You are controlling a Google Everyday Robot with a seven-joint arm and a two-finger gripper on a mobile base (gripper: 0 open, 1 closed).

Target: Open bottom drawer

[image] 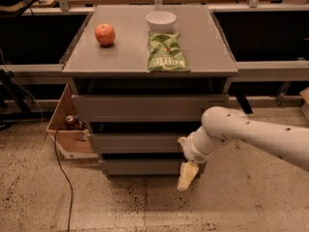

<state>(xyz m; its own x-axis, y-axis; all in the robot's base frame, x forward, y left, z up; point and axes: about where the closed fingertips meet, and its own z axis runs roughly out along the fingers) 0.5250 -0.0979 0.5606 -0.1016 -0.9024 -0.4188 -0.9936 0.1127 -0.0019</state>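
Note:
The grey cabinet has three drawers. The bottom drawer (140,166) is the lowest, with a plain flat grey front. It looks closed or nearly so. My gripper (186,176) hangs from the white arm that reaches in from the right. It sits in front of the bottom drawer's right end, its pale fingers pointing down toward the floor.
On the cabinet top (130,57) lie a red apple (105,34), a white bowl (161,20) and a green chip bag (166,52). A cardboard box (67,129) with a can stands at the left. A black cable (63,178) runs over the speckled floor.

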